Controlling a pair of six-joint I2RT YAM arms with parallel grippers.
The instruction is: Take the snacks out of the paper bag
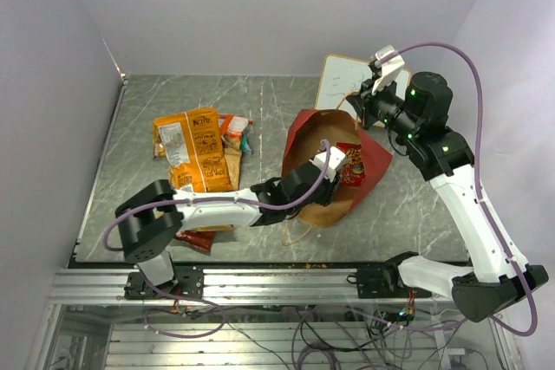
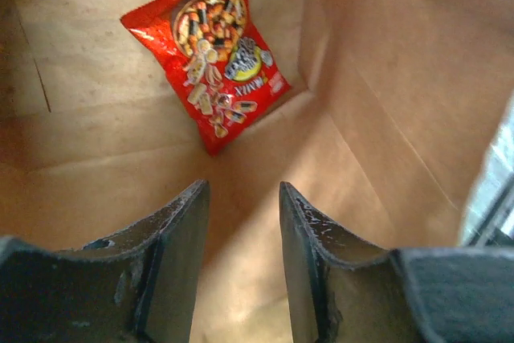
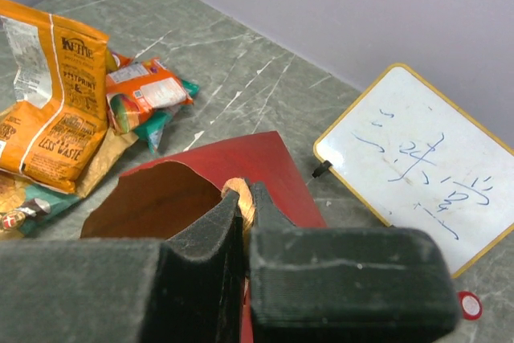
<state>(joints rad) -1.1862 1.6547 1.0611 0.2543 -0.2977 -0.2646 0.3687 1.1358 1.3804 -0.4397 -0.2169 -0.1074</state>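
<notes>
Upper centre inside the paper bag [image 2: 385, 118] lies 1 red snack packet [image 2: 210, 54], likely light, crinkly, slippery: pinch its lower corner; left pincer [image 2: 241, 192] apart, empty; right pincer [image 3: 243, 196] clamps the bag's handle

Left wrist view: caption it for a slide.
Open left tool inside the paper bag, poised over a red snack packet.

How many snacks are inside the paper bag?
1. A red snack packet lies at the bottom of the paper bag, ahead of the left gripper. Others may be hidden.
</notes>
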